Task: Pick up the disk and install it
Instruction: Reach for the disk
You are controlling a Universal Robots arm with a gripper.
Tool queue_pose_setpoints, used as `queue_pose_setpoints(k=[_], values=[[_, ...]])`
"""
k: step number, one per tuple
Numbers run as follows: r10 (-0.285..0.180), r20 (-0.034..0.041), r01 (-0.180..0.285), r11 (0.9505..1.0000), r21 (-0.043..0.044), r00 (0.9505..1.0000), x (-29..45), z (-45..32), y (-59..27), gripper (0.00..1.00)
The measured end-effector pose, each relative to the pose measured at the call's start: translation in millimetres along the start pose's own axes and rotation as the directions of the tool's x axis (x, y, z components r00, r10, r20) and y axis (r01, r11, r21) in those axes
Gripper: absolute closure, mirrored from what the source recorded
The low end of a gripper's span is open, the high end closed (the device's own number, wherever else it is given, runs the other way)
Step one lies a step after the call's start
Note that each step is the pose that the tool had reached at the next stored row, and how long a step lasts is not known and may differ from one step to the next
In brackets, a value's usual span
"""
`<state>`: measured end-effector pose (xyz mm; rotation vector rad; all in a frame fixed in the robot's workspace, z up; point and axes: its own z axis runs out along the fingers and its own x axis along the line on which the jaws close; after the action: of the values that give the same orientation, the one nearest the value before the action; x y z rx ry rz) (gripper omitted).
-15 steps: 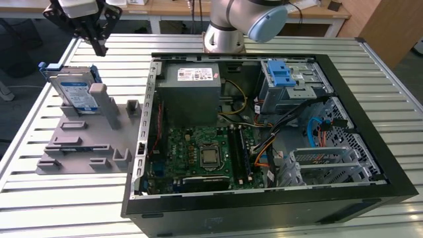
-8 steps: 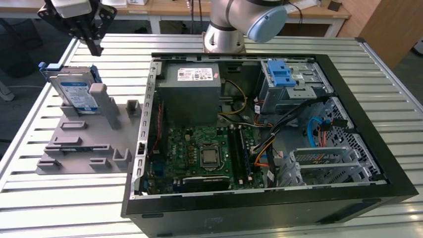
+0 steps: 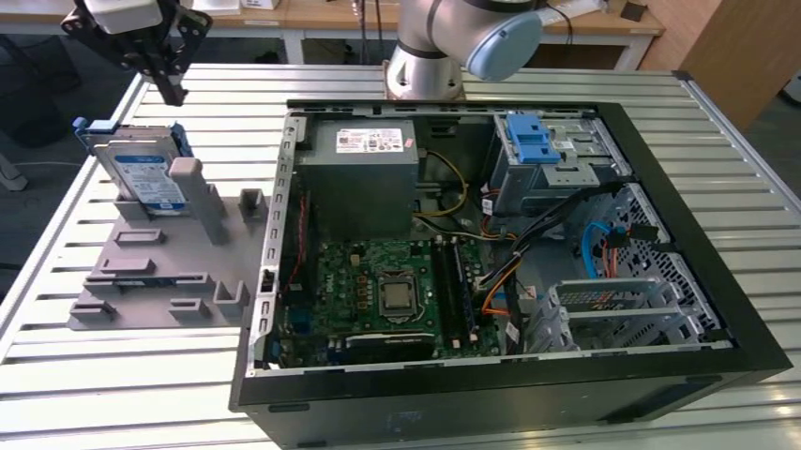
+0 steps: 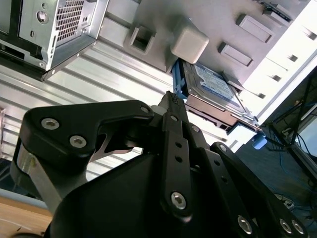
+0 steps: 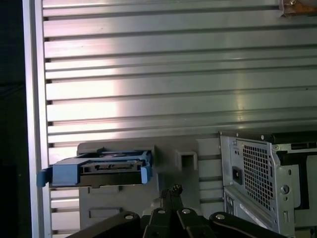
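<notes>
1. Since the flat silver, blue-framed disk stands on edge in a slot of the grey plastic holder, its upper edge seems left free for a grasp from above.
2. The black two-finger gripper hangs clear of it, its fingertips pinched together and holding nothing.
3. In the exterior view, the disk lies near the gripper at about seven o'clock, not touching it. The open black computer case sits at the disk's three o'clock.
</notes>
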<state>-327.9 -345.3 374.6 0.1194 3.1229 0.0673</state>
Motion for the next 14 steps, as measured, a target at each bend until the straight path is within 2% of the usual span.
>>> queue_pose_setpoints(k=[14], values=[[0.0, -0.0013, 0.0, 1.0, 0.0001, 1.0, 16.6, 2.3, 1.9, 0.89]])
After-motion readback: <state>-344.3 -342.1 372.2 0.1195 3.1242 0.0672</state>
